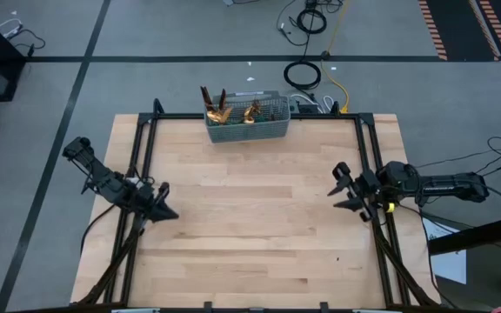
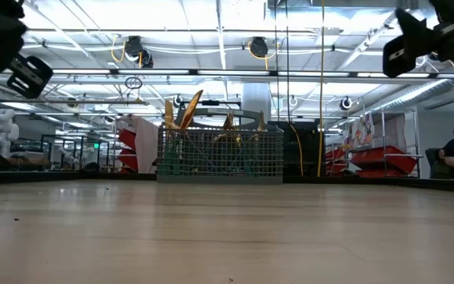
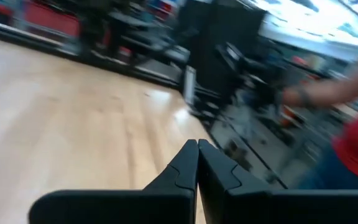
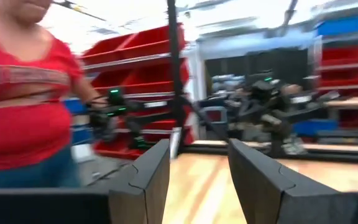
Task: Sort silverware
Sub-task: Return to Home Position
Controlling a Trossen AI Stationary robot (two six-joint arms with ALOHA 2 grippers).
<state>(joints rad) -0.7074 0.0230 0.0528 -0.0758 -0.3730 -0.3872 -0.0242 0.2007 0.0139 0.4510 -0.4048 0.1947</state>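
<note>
Bare wood of the table (image 1: 250, 252) lay nearest, with no silverware on it, which fitted a sort that looked finished. Farther in, the two arms hung at opposite sides, well apart. I read that as parking clear of the work, not reaching for anything. At the left edge the left gripper (image 1: 169, 211) had its fingers pressed together with nothing between them, as its own wrist view showed. At the right edge the right gripper (image 1: 341, 187) pointed inward, fingers spread and empty.

Beyond both, against the table's far edge, stood one grey wire-mesh caddy (image 1: 272, 130). The silverware (image 1: 233, 113) was all inside it, gathered in two clumps as seen from above.

Counted: two grippers and one caddy. Of the pieces, about four gold heads rose above the rim in the low view. The rest were too tangled to number, or to tell fork from spoon. At the table's near side, one person in a red top (image 4: 23, 93) stood in the room.
</note>
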